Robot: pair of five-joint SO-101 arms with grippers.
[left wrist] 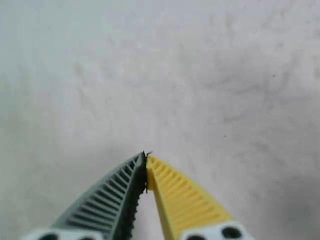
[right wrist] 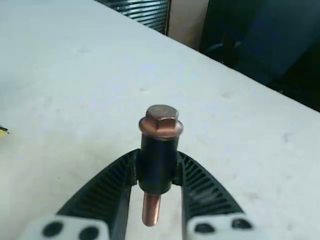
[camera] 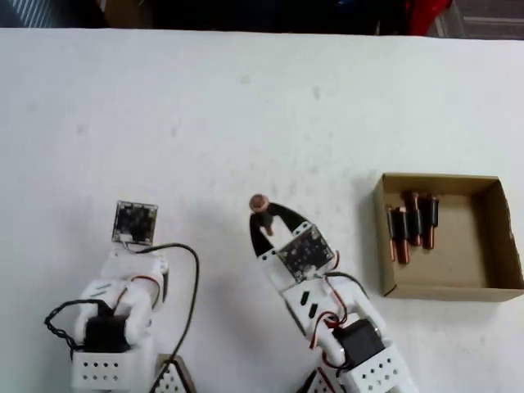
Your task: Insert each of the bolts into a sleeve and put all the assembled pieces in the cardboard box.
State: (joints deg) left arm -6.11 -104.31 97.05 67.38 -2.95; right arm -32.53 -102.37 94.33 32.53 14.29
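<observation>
High view: The right gripper [camera: 266, 219] is grasping one assembled piece [camera: 259, 206], which is standing upright at its fingertips with the copper head uppermost. The cardboard box [camera: 463, 250] is lying well apart from this gripper, on the side away from the left arm [camera: 115, 303]. Four finished pieces [camera: 413, 221] are lying side by side inside it, against the wall farther from the arms.

Left wrist view: The left gripper [left wrist: 146, 161] is clenched on nothing, its grey and yellow fingers meeting tip to tip. Bare white table [left wrist: 160, 75] is lying beyond them.

Right wrist view: This view is adding the detail of the grip. The black fingers [right wrist: 200, 185] are clamping the black sleeve [right wrist: 157, 150] from both sides. The bolt [right wrist: 161, 120] is passing through it. Its hex head is sitting on the sleeve just past the fingertips, and its shank is projecting from the other end, back between the fingers.

Count: five bolts, five sleeves, all mated. Four are in the box and one is in the right gripper. There is one box.
</observation>
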